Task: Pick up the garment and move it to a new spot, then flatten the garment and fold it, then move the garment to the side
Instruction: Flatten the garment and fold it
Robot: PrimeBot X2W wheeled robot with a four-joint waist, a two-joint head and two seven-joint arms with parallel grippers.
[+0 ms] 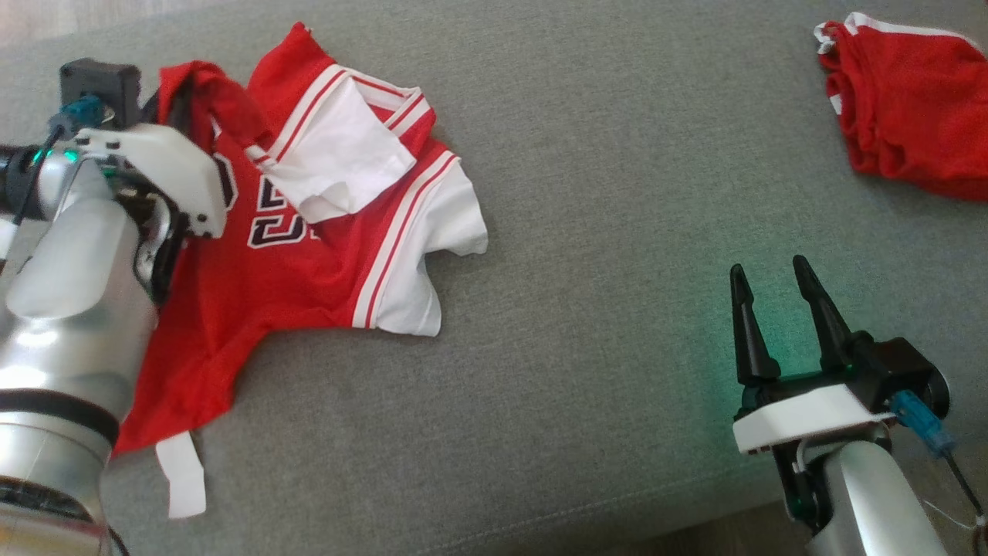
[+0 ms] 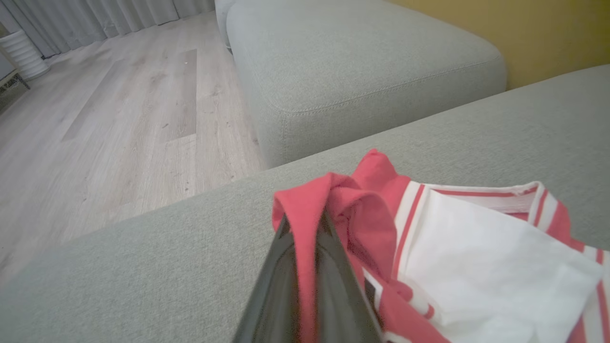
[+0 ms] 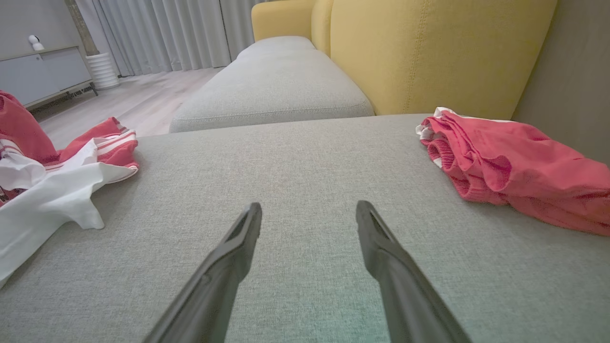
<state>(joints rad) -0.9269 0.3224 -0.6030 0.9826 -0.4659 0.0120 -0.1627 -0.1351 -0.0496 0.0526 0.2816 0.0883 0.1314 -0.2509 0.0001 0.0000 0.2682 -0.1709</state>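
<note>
- On the left part of the grey sofa seat (image 1: 617, 193), the garment (image 1: 309, 262) lies crumpled: a red jersey with white trim and dark numerals, front side up.
- A white panel is folded over the red front, and a white strip sticks out at the hem nearest the robot.
- The left gripper (image 2: 305, 223) is clamped on a red fold at the garment's far left edge. The cloth is pinched between the two dark fingers and bunches over their tips.
- The rest of the garment rests on the seat.
- The right gripper (image 1: 768, 266) sits low over bare seat at the lower right, jaws spread wide with nothing between them, well apart from the garment.
- A second red piece of clothing (image 1: 911, 108) lies bunched at the far right of the seat, near the yellow backrest (image 3: 429, 52).
- Past the seat's far edge are another grey cushion (image 2: 357, 62) and a pale wood floor (image 2: 119, 119).
</note>
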